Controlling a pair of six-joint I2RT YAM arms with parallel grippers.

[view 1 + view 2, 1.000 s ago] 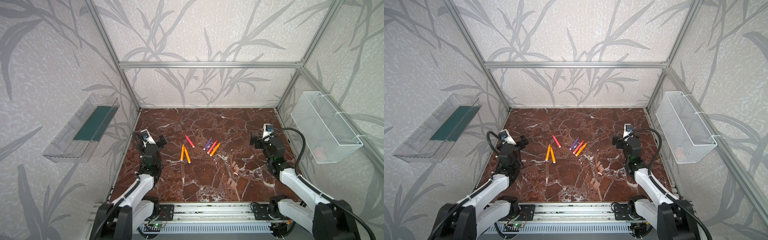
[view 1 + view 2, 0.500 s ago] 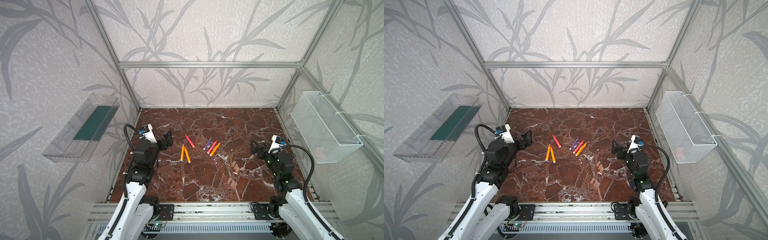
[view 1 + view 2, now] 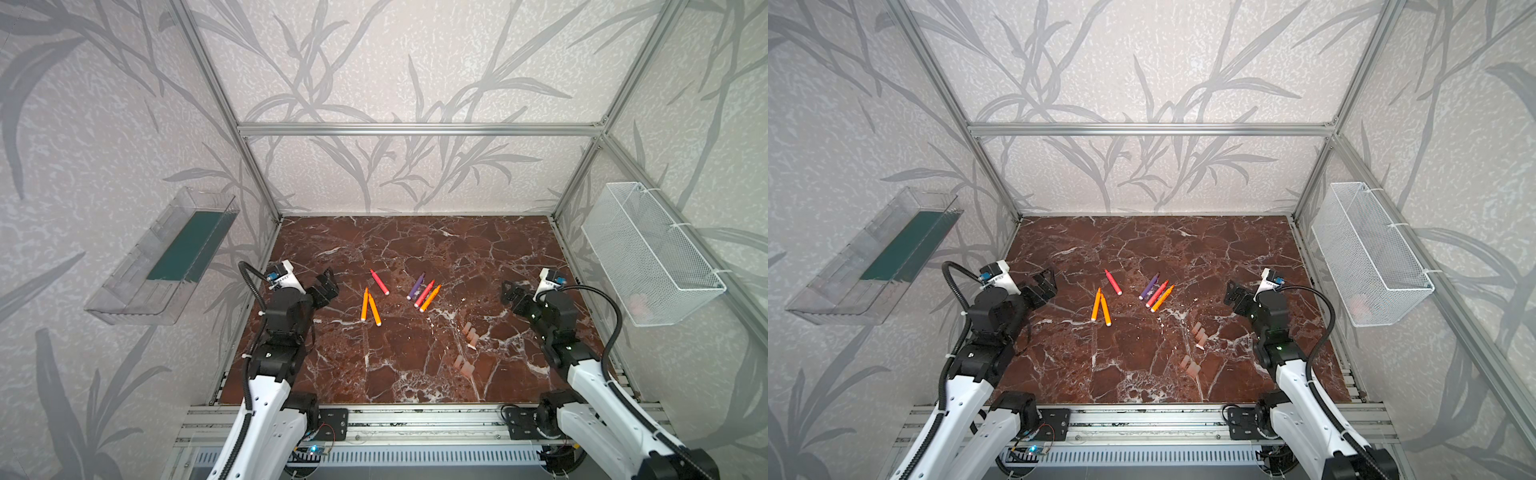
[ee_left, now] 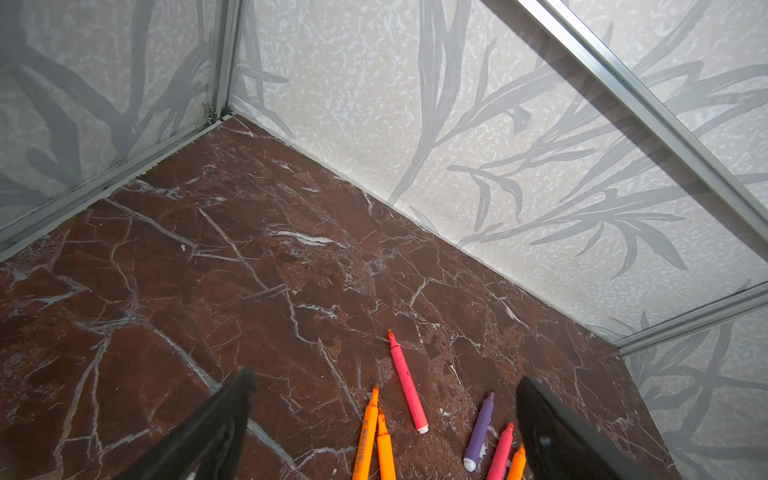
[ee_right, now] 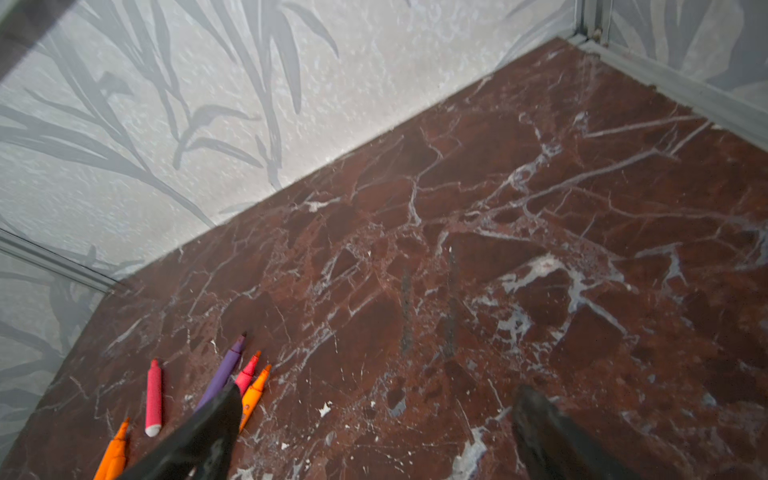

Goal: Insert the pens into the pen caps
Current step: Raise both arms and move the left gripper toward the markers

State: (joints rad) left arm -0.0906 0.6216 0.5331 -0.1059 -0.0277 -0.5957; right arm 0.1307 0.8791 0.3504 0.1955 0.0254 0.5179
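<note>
Six pens lie on the marble table [image 3: 415, 374]. A red-pink pen [image 3: 379, 282] [image 4: 407, 386] lies alone, with two orange pens [image 3: 370, 307] [image 3: 1100, 307] touching in a V beside it. To their right, a purple pen [image 3: 416, 286] [image 5: 224, 374], a red-pink pen [image 3: 424, 293] and an orange pen [image 3: 430, 298] lie side by side. Pale pinkish pen caps lie nearer the front in two clusters [image 3: 471, 333] [image 3: 464, 365] [image 3: 1191, 364]. My left gripper [image 3: 326, 286] [image 4: 385, 378] hovers open left of the pens. My right gripper [image 3: 513, 291] [image 5: 380, 390] hovers open right of them, empty.
A clear plastic tray [image 3: 166, 257] hangs on the left wall. A white wire basket [image 3: 648, 253] hangs on the right wall. Patterned walls with aluminium posts close in the table on three sides. An aluminium rail [image 3: 415, 419] runs along the front.
My left gripper has risen a little and my right gripper has sunk a little, and both grippers now point inward toward the pens. The pens and caps have not moved.
</note>
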